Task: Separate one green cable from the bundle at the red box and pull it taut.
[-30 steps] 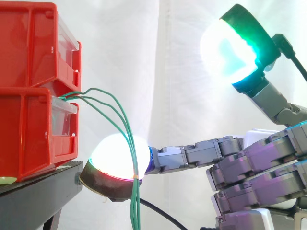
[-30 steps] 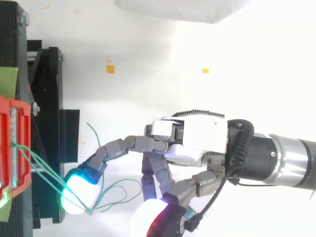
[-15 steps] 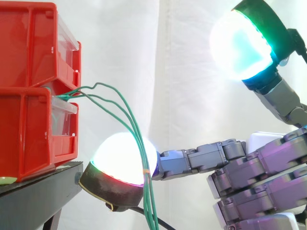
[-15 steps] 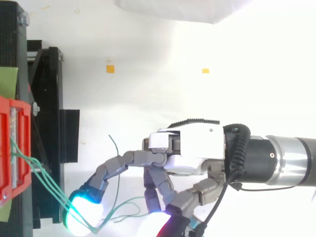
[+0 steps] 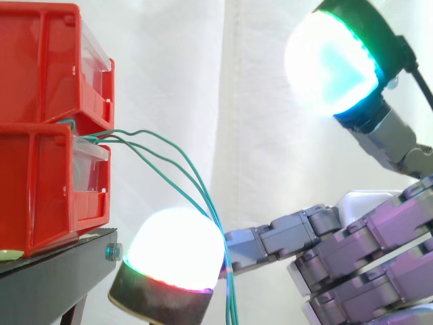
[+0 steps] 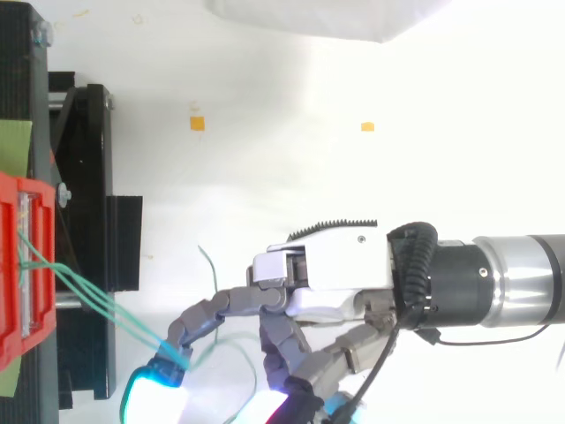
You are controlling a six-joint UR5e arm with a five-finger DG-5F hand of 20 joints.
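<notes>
At the tip of the one outstretched finger, the glowing white pad (image 5: 174, 261) sits low, just beside the front corner of the black stand (image 5: 54, 274) without touching it. The green cables (image 5: 215, 215) cross this finger right behind the pad. Side view: several strands lie together there, against the finger, then drop out of the bottom edge. Nothing clamps them. The other large pad (image 5: 328, 64), white with a cyan and green rim, is raised high and well apart from the low one, with open space between. The remaining fingers (image 5: 365, 247) are bent in a stack near the palm, clear of the cables. Fingers are therefore spread, none closed on a strand; contact is by the side of the stretched finger alone. Top view: the hand (image 6: 327, 274) comes in from the right, palm casing white, the stretched finger angled toward the lower left. From the finger the strands climb leftward to the red bins (image 5: 40, 183), entering at the gap between the upper and the lower bin, at the clear front of the lower one. The strands fan slightly apart near the bins and bow a little on the way down. One loose cable end (image 6: 207, 263) curls free beside the hand, and a slack loop lies under the bent fingers. White curtain (image 5: 203, 74) behind; two small orange marks (image 6: 196, 123) on the white floor
</notes>
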